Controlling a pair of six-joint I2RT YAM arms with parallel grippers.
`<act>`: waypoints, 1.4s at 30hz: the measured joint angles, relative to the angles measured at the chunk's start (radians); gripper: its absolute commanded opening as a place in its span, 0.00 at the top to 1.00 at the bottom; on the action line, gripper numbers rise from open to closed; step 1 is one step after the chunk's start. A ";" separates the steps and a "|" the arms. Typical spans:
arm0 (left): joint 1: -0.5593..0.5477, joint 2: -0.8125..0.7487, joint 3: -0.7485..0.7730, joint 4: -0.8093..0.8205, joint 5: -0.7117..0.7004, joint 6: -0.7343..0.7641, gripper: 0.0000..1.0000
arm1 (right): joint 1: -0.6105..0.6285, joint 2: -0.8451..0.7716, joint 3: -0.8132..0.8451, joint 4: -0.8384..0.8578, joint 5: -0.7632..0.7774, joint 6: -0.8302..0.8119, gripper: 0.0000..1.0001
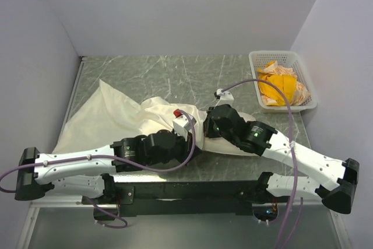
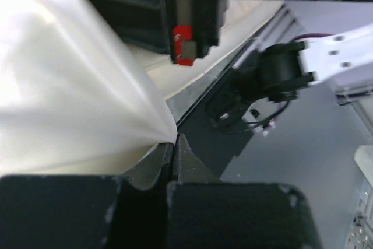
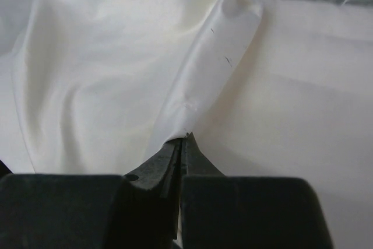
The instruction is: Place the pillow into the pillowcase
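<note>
Pillowcase [image 1: 99, 118] lengthwise left to right

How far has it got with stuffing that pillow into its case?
Early days. Done: nothing clearly; the pillowcase is limp and crumpled, partly lifted off the table. In hand: the left jaws and the right jaws are each shut on a fold of it. Still to do: opening it and getting the pillow in; I cannot tell the pillow apart from the cream cloth.

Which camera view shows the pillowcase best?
The top external view: there the pillowcase shows nearly whole, partly lifted off the table. The wrist views show the fabric only close up, pinched by the left end effector and the right end effector.
</note>
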 measured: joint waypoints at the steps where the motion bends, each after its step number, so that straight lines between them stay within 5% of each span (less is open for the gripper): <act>1: 0.000 -0.005 0.018 0.000 0.010 0.021 0.99 | 0.005 -0.011 0.014 -0.015 0.008 0.006 1.00; 6: 0.034 -0.025 0.167 -0.044 0.015 0.118 0.99 | 0.049 -0.073 0.087 -0.067 0.047 0.035 1.00; 12: 0.412 0.089 0.440 -0.093 0.241 0.145 0.99 | 0.093 -0.048 0.220 -0.086 0.053 0.065 1.00; 15: 0.582 0.234 0.579 -0.106 0.404 0.131 0.99 | -0.008 0.002 0.238 -0.048 -0.089 0.074 1.00; 19: 0.640 0.423 0.647 -0.082 0.519 0.106 0.94 | -0.239 0.120 0.196 0.049 -0.320 0.092 1.00; 23: 0.647 0.557 0.611 -0.070 0.561 0.082 0.79 | -0.439 0.325 0.161 0.185 -0.520 0.098 1.00; 24: 0.655 0.575 0.605 -0.077 0.579 0.073 0.51 | -0.483 0.378 0.157 0.206 -0.552 0.093 1.00; 27: 0.655 0.570 0.601 -0.104 0.563 0.077 0.15 | -0.557 0.520 0.158 0.253 -0.608 0.077 1.00; 33: 0.636 0.371 0.583 -0.180 0.297 0.101 0.14 | -0.592 0.631 0.158 0.251 -0.649 0.029 1.00; 36: 0.638 0.211 0.512 -0.199 0.113 0.108 0.15 | -0.594 0.629 0.164 0.243 -0.636 0.003 0.63; 37: 0.639 0.167 0.477 -0.203 0.057 0.109 0.15 | -0.594 0.629 0.166 0.237 -0.607 -0.006 0.40; 40: 0.640 0.077 0.330 -0.222 -0.070 0.097 0.23 | -0.607 0.624 0.169 0.201 -0.513 -0.035 0.22; 42: 0.646 0.062 0.221 -0.220 -0.111 0.072 0.28 | -0.614 0.603 0.169 0.175 -0.451 -0.044 0.20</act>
